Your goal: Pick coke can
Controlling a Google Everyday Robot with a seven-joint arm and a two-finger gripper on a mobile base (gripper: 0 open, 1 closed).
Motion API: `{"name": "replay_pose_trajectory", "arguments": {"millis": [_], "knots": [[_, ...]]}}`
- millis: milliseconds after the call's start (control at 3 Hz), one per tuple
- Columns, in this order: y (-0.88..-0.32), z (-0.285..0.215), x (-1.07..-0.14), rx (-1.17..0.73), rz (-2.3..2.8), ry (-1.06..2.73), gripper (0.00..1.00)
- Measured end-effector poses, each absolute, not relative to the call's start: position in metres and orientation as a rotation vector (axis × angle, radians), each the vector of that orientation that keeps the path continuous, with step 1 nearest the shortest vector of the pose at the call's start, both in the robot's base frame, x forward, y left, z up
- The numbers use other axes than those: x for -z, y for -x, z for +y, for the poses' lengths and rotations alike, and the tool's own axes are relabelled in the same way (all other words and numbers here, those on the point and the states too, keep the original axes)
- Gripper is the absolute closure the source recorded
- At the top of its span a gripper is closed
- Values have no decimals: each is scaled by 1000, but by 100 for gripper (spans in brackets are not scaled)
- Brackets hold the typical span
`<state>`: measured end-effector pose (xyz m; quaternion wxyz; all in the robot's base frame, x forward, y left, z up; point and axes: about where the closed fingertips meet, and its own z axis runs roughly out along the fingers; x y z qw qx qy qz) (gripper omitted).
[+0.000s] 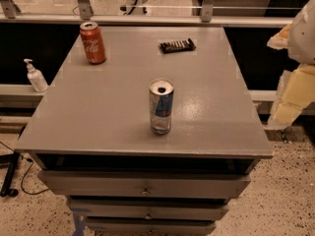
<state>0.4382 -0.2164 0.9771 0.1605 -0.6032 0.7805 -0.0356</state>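
In the camera view, the coke can [92, 42] stands upright on the grey cabinet top [113, 107], with its long axis vertical, its silver top up and its white script towards the camera. Taking the slim silver-and-blue can [161, 105] as the mark, the coke can is well behind it and to its left, near the far left corner of the top. The gripper [294, 90] hangs to the right of that slim can, beyond the cabinet's right side and off the surface. The coke can therefore lies far to the gripper's left and farther back, almost the whole top apart. A reach would probably best pass behind the slim can, where a dark candy bar [177, 45] lies behind it and a little to its right. A pump bottle [35, 76] stands well left of the slim can, off the cabinet. The frame's right edge cuts off the gripper, so only pale blocks show, but it is wide open.
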Motion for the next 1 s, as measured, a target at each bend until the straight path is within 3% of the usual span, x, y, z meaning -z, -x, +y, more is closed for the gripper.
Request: {"name": "replay_pose_trajectory", "arguments": {"millis": [667, 1000], "knots": [[-443, -212, -981, 112, 2190, 1725, 0], [-471, -198, -981, 85, 2104, 1734, 0]]}}
